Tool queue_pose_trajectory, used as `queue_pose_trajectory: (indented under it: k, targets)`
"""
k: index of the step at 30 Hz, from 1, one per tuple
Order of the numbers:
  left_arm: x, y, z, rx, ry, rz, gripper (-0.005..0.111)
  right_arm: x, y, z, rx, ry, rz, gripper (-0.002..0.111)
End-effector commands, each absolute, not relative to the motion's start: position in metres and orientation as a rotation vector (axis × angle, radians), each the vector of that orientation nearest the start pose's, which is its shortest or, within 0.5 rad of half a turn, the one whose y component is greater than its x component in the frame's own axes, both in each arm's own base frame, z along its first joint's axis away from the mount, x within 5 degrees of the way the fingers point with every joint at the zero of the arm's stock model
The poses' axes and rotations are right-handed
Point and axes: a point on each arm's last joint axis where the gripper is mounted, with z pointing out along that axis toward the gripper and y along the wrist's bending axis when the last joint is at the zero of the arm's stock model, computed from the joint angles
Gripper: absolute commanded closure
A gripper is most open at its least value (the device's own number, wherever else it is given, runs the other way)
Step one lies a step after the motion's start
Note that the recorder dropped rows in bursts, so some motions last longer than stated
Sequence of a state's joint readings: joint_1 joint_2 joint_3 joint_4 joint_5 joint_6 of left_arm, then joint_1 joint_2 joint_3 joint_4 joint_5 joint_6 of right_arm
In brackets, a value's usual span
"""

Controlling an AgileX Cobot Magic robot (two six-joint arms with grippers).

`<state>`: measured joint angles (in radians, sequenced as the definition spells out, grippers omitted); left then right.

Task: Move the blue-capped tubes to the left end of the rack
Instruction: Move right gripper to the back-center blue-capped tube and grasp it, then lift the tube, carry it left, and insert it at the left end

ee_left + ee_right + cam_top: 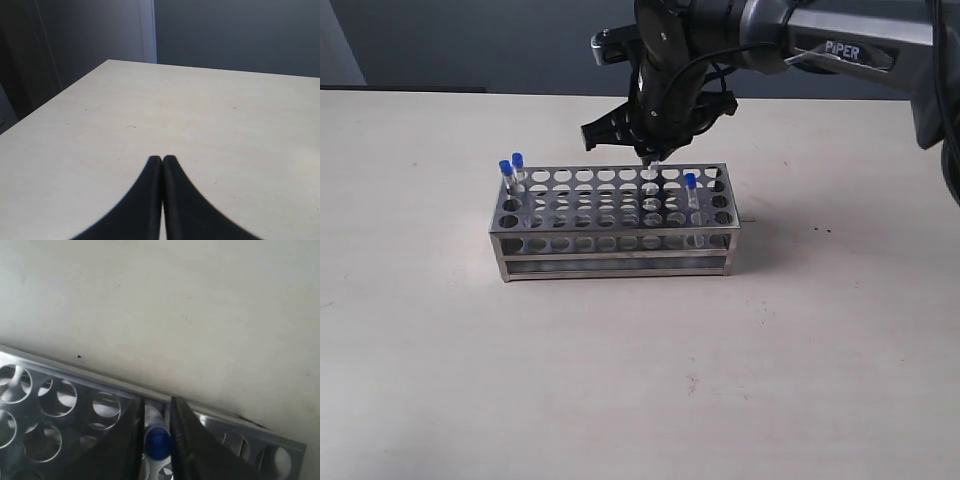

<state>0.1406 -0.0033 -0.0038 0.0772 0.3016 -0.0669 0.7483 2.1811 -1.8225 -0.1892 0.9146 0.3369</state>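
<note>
My right claw [157,401] pinches a tube [158,442] by its cap at the rack's [610,232] 1 o'clock, upright for a straight lift toward 9 o'clock. The left claw [162,159] is closed and empty.

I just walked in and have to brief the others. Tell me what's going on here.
The right gripper is over the metal test-tube rack, its fingers closed on a blue-capped tube at the back row, right of the middle. Two more tubes already stand at the rack's left end, and a fourth tube waits near the right end. The left gripper is shut, idle over the table.
</note>
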Motion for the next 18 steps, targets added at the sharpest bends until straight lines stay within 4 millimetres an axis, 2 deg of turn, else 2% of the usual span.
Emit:
queue_pose_trajectory:
  k: [1,5,12,18]
  targets:
    - [0.054,0.009,0.187,-0.135,1.767,0.117,0.106,0.358,0.309,0.206,-0.691,2.634,0.024,0.108]
    - [0.054,0.009,0.187,-0.135,1.767,0.117,0.106,0.349,0.314,0.225,-0.726,2.576,0.021,0.108]
    - [0.054,0.009,0.187,-0.135,1.767,0.117,0.106,0.324,0.326,0.284,-0.801,2.345,0.054,0.108]
    - [0.054,0.009,0.187,-0.135,1.767,0.117,0.106,0.296,0.343,0.309,-0.850,2.256,0.149,0.108]
